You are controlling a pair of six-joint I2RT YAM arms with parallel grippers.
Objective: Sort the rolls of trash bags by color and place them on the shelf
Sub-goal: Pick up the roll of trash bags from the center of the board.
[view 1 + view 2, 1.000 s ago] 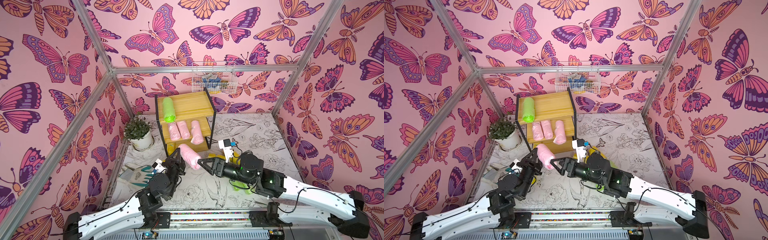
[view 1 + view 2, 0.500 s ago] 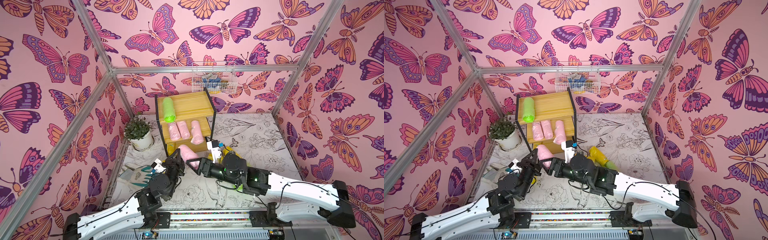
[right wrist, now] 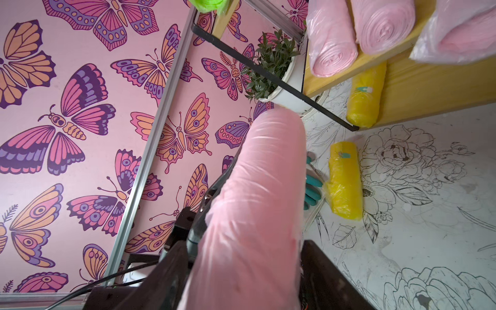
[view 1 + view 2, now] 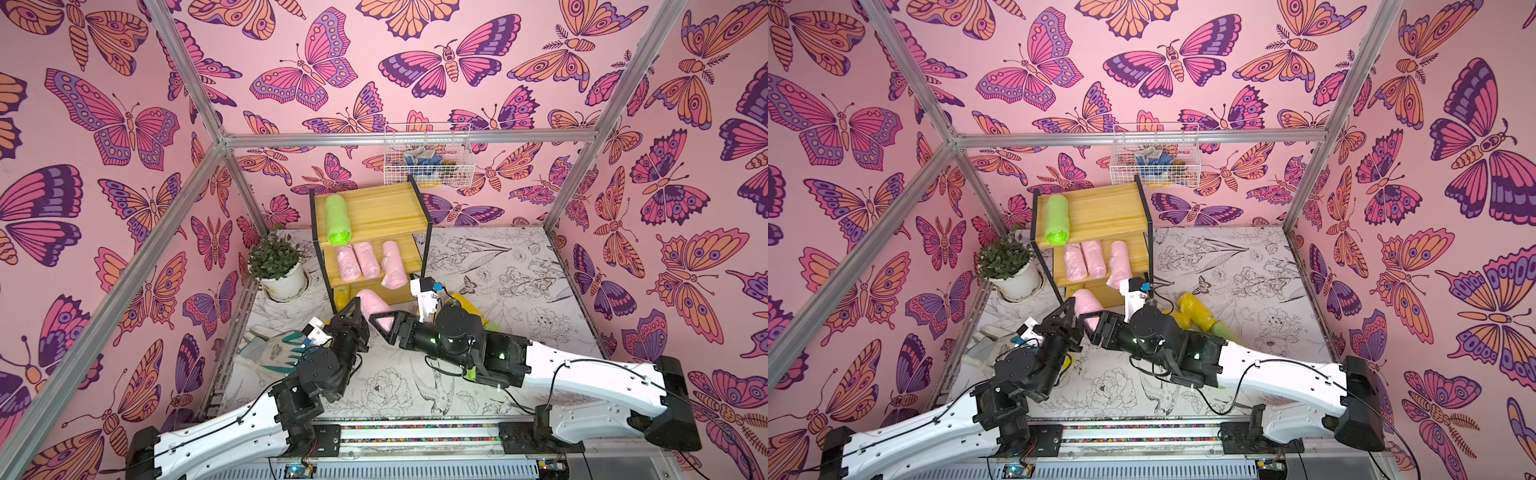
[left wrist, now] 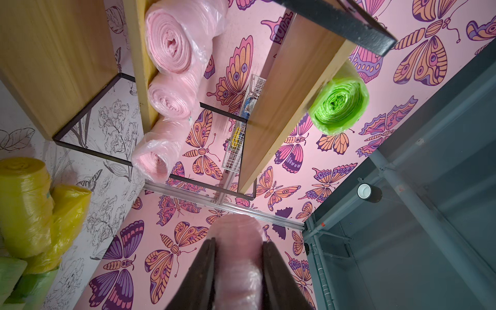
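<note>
clamping pink roll (image 4: 372, 302) in left hand (image 5: 239, 243), right hand (image 4: 381, 325) beside it, grip unclear

pale pink roll (image 4: 372, 303) tilted before shelf (image 4: 382, 212)

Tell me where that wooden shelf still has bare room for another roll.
Top board: bare from the green roll to its right end. Middle board: crowded, three pink rolls, one slim gap. Bottom board: bare beside the yellow roll, though the held pink roll blocks its front.
</note>
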